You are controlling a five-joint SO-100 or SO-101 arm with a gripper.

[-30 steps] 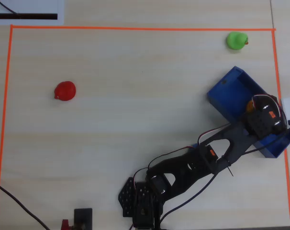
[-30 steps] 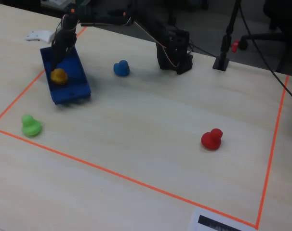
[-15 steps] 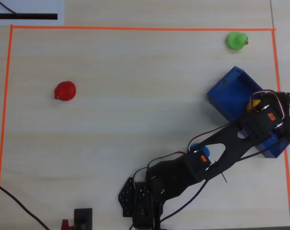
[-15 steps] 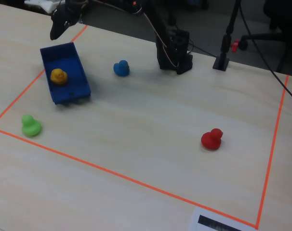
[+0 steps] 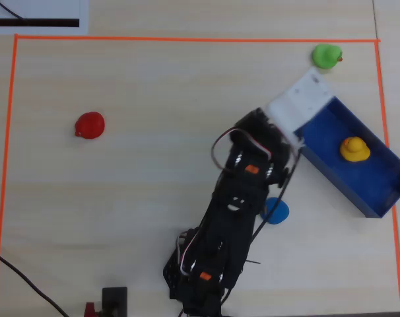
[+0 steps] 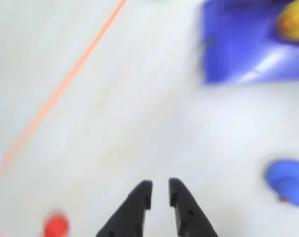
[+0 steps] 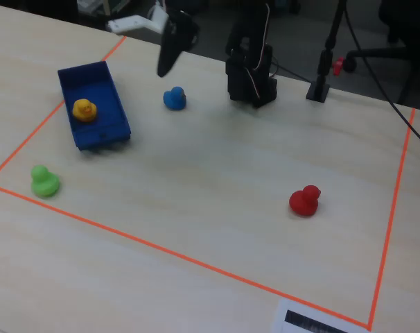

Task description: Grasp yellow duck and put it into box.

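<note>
Yellow duck: small, round, orange-yellow (round head), sitting inside the box
Box: long, dark blue, low walls
Gripper: empty, fingers a little apart
Writing: none readable

The yellow duck is sitting inside the box, upright, its rounded yellow-orange body resting on the blue floor. In the overhead view it is lying at right of centre, roughly midway along the tray. In the fixed view the yellow duck is showing at upper left, within the box, a long dark-blue tray with low walls lying on the table. The wrist view is blurring both at the upper right.
</note>
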